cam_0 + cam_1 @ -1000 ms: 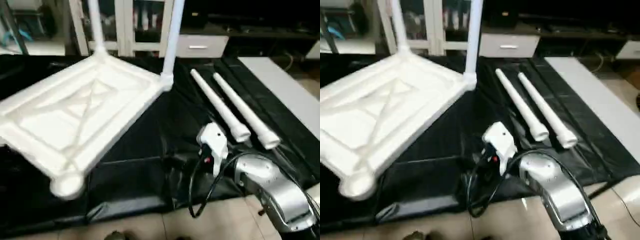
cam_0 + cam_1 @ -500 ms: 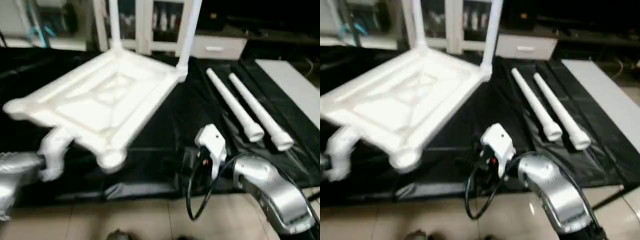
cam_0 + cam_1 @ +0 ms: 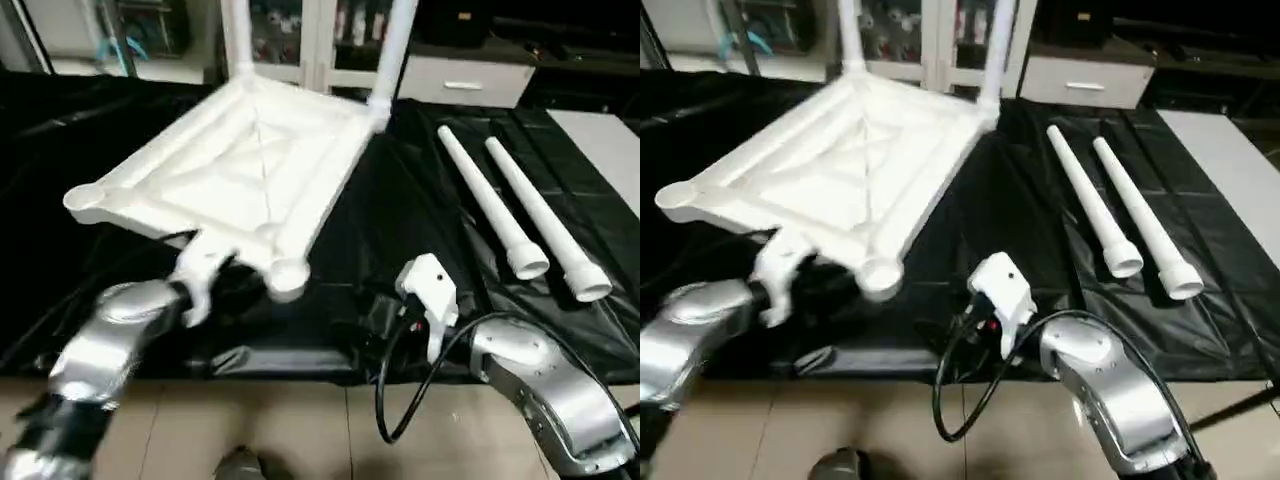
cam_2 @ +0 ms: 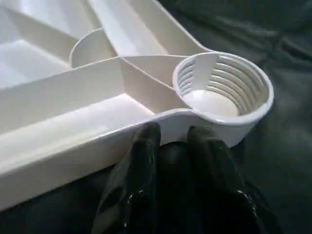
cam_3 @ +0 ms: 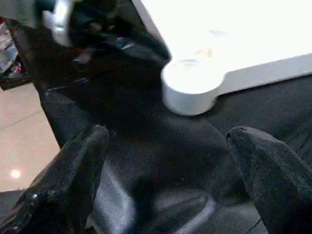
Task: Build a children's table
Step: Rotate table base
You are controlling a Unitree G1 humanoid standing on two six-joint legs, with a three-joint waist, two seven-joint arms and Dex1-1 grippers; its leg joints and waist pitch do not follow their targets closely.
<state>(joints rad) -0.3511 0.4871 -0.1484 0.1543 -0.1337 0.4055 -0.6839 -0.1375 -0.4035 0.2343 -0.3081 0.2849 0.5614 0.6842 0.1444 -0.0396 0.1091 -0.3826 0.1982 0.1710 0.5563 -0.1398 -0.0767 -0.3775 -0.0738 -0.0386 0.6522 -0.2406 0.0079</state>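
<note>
Table top [image 3: 235, 165] is lying underside-up on the black sheet [image 3: 400, 215], X-ribs showing. Two legs [image 3: 390, 50] are already standing in the far corner sockets; two loose legs [image 3: 485, 205] are lying side by side on the sheet to the right, wide ends toward the robot.

Left gripper [image 4: 170, 141] is placed at the rim just beside the near empty socket [image 4: 222, 87]. Fingers are nearly together with only a narrow gap; whether the rim lip is actually pinched cannot be told. Right gripper [image 5: 165, 170] is spread wide, nothing held, hovering low over the sheet near that same corner.

Likely step: top is being steadied or positioned so the near sockets can be filled. To be done well: the threaded socket mouth should be kept unblocked, and the top kept flat so the standing legs aren't levered.

Clearance: near corner sits close to the sheet's front edge, tile floor [image 3: 890, 430] beyond. Open sheet is available between the top and the loose legs for the right arm's reach. The right wrist cable [image 3: 390, 385] should be watched.
</note>
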